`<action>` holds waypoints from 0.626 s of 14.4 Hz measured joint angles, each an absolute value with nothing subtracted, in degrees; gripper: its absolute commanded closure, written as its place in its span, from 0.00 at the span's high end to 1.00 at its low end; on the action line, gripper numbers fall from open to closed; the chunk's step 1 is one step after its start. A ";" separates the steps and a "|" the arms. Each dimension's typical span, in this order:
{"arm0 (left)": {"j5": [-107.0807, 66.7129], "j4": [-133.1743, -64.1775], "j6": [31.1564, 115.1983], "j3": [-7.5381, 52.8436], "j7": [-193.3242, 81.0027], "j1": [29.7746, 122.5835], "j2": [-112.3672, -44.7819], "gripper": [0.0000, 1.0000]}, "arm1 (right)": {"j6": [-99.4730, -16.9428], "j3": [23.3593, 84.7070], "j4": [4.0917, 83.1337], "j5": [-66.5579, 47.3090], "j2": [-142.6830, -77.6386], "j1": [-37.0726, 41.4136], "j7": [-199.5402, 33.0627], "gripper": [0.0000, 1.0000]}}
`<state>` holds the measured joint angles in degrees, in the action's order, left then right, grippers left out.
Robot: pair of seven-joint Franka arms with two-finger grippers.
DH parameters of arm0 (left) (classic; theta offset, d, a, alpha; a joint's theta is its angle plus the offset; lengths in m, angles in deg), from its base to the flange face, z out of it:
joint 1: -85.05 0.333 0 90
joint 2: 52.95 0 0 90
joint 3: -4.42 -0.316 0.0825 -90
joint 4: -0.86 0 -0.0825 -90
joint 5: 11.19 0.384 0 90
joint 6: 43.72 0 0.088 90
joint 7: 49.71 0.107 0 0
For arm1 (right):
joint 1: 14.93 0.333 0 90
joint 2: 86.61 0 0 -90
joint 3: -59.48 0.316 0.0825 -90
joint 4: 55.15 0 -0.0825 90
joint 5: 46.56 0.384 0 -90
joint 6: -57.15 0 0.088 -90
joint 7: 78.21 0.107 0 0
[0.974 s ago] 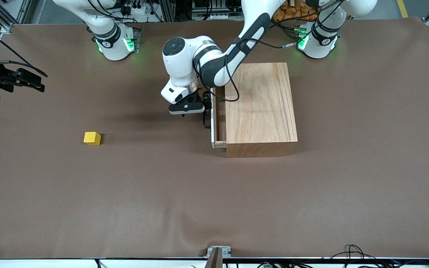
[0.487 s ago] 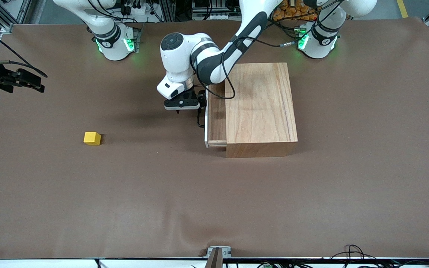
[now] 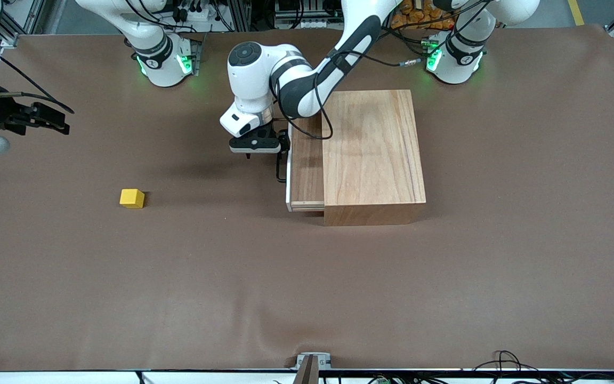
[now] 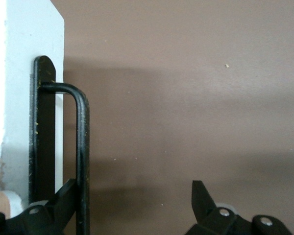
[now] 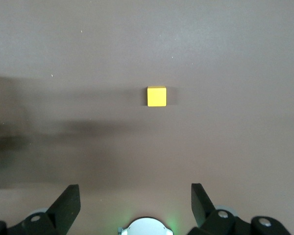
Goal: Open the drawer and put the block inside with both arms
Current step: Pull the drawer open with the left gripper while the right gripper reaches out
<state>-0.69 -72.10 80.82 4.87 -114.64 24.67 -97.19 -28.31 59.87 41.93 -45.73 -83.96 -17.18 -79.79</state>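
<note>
While the left pincer gapes, hooked on the drawer's handle, the block lies well apart.

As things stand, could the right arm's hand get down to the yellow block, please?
Probably yes: the right hand is open above bare table, the block stands alone there, and the left hand is at the drawer's handle.

No readable text, label or number shows anywhere.
</note>
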 measured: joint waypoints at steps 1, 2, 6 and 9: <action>-0.69 -72.10 81.39 4.90 -114.64 24.66 -97.19 1.00 | -29.49 59.87 42.73 -45.73 -84.04 -17.18 -79.79 1.00; -0.69 -72.10 81.95 4.90 -114.64 24.66 -97.19 1.00 | -30.75 59.87 43.65 -45.73 -84.10 -17.18 -79.79 1.00; -0.69 -72.10 83.44 5.38 -114.64 24.64 -97.20 1.00 | -36.69 59.86 48.47 -45.73 -84.30 -17.18 -79.79 1.00; -0.69 -72.08 83.69 5.61 -114.64 24.63 -97.20 1.00 | -42.79 59.76 52.69 -45.82 -85.97 -17.20 -79.80 1.00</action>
<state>-0.69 -72.08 83.69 5.61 -114.64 24.63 -97.20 -42.79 59.76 52.69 -45.82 -85.97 -17.20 -79.80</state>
